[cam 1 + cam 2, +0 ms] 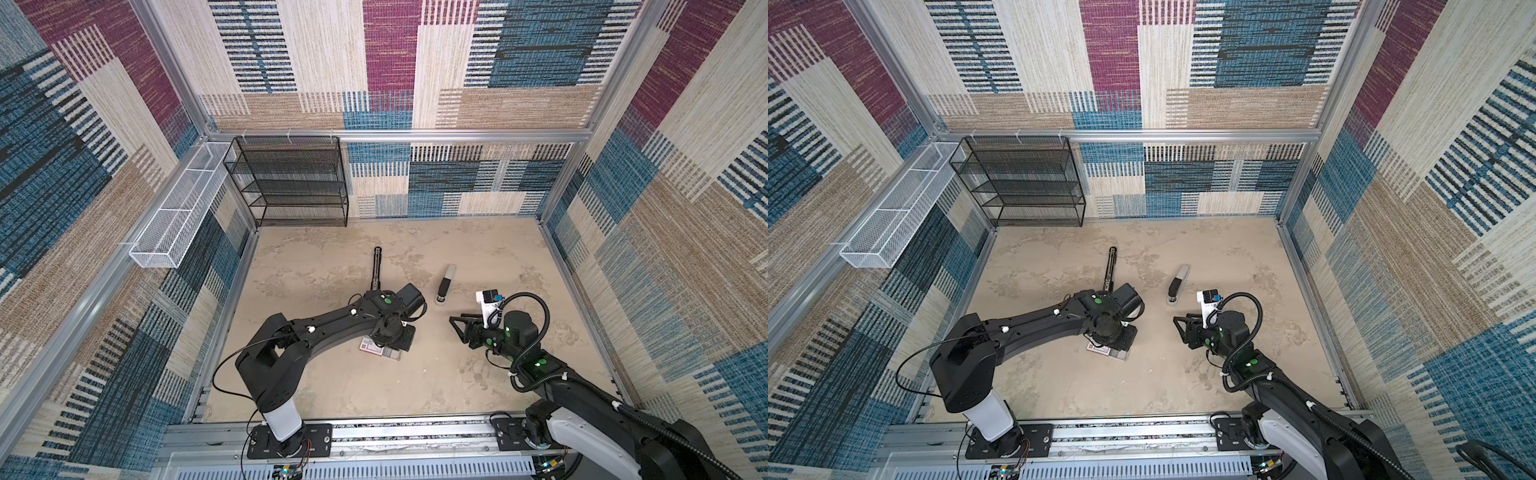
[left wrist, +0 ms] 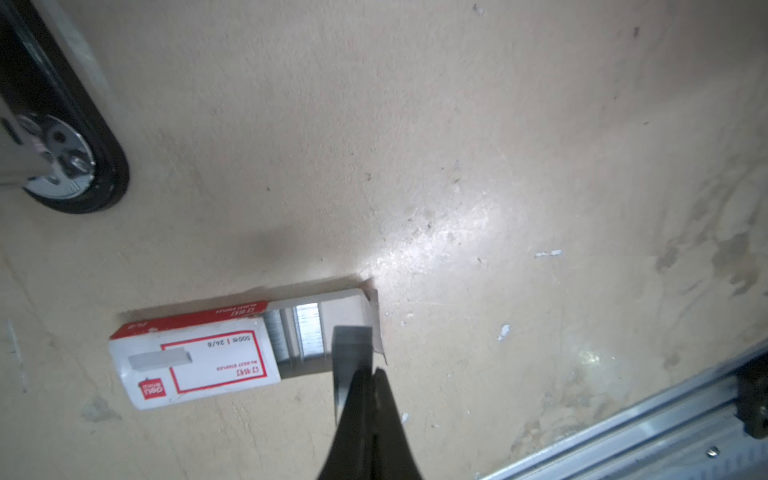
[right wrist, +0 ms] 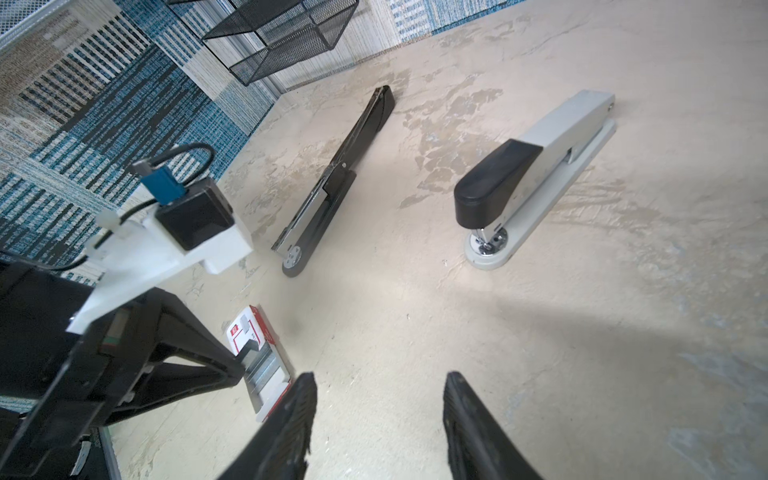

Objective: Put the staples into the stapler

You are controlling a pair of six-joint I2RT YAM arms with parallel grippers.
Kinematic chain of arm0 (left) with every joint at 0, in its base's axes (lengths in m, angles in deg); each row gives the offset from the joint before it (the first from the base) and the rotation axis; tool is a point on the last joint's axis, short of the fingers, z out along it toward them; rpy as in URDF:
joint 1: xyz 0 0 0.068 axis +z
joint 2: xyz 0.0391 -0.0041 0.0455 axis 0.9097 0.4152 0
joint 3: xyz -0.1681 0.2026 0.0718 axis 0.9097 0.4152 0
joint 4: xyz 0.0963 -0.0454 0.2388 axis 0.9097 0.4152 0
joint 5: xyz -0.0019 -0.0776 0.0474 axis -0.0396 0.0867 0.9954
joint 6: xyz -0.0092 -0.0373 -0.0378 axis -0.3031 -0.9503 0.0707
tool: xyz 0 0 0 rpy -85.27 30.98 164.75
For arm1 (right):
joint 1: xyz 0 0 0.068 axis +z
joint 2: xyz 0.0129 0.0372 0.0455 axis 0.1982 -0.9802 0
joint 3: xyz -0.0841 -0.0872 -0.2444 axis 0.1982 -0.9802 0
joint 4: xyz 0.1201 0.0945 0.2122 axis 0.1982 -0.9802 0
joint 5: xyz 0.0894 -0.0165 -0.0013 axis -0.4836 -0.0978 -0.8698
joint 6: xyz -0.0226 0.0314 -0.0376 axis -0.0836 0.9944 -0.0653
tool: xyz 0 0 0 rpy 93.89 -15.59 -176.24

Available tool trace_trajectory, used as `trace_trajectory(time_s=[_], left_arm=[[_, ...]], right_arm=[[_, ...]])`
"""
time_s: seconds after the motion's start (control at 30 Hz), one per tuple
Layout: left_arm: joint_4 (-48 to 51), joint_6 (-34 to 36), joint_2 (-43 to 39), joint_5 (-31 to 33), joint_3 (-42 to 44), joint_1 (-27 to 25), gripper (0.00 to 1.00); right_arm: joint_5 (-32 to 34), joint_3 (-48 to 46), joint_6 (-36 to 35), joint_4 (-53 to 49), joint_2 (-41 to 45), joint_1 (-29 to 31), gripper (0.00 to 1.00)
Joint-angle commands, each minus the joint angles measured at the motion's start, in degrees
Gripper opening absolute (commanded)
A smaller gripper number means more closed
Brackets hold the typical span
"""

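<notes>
my left gripper (image 2: 368, 372) pinching a strip of staples (image 2: 352, 349), white box (image 1: 368, 347) under it, lower middle in a top view, my right gripper (image 3: 378, 384) open, holding nothing

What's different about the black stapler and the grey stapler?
The black stapler is swung open and lies flat, its shiny metal rail showing; the grey stapler is closed, top folded over its base. The black stapler is dark all over; the grey stapler is pale with a black cap. Opened out, the black stapler looks longer and thinner than the grey stapler. Both lie on the beige table.
</notes>
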Motion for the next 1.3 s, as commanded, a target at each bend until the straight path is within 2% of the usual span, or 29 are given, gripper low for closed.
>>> trace_trajectory(time_s=[0.0, 0.1, 0.2, 0.37, 0.5, 0.7, 0.77, 0.93, 1.03, 1.27], left_arm=[[1.6, 2.7, -2.2, -0.6, -1.2, 0.2, 0.0], [0.0, 4.2, -4.6, -2.4, -1.9, 0.7, 0.0], [-5.5, 6.0, -8.1, -7.3, -0.8, 1.9, 0.0], [-17.0, 6.8, -13.8, -17.2, 3.4, 5.4, 0.0], [-29.3, 3.0, -18.5, -25.6, 9.0, 9.8, 0.0], [-46.7, -2.6, -23.0, -29.6, 15.3, 10.7, 0.0], [-50.6, -3.9, -23.3, -31.8, 16.5, 10.7, 0.0], [-58.5, -7.9, -23.3, -37.4, 19.1, 10.7, 0.0], [-62.7, -10.0, -23.4, -39.4, 20.5, 10.7, 0.0], [-66.3, -12.2, -22.7, -42.9, 20.9, 10.6, 0.0]], right_arm=[[-0.5, 1.6, 1.2, 2.1, -0.5, -0.1, 0.54], [-2.1, 4.2, 2.3, 2.4, -1.5, -0.1, 0.54], [-5.3, 7.1, 3.9, 3.2, -2.9, -1.2, 0.55], [-16.5, 11.2, 8.2, 8.1, -6.4, -5.6, 0.54], [-27.8, 12.6, 13.8, 16.8, -9.6, -9.8, 0.54], [-42.8, 12.0, 25.8, 36.6, -15.8, -13.2, 0.59], [-45.3, 11.8, 28.0, 40.9, -16.8, -13.2, 0.61], [-48.9, 12.0, 28.8, 42.9, -16.0, -13.1, 0.64], [-49.5, 12.5, 27.0, 40.1, -15.5, -12.6, 0.61], [-51.4, 13.4, 28.9, 43.3, -16.9, -10.9, 0.59]])
